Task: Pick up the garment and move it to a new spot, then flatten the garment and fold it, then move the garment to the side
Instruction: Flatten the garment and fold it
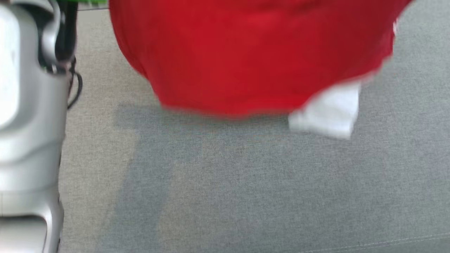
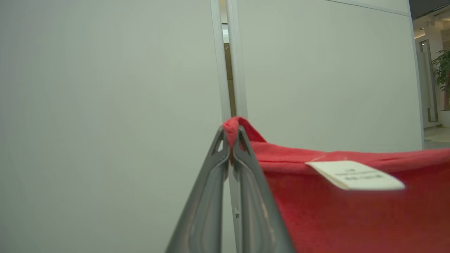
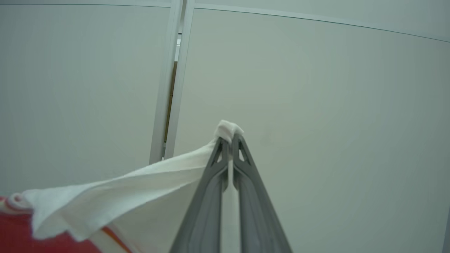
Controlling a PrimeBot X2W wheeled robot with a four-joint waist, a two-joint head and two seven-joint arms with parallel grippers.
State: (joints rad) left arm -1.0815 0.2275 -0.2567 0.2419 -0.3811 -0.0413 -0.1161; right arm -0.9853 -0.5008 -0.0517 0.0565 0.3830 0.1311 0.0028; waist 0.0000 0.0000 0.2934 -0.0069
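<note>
Between left hand (image 2: 231,140), right hand (image 3: 230,141), garment (image 1: 246,52) seemingly hangs.

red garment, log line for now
red cloth garment | above grey fabric surface | left gripper shut, red edge | right gripper shut, white edge

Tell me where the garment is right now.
The garment hangs at the top of the head view over the grey surface, held between the left gripper, shut on its red edge, and the right gripper, shut on its white edge.
</note>
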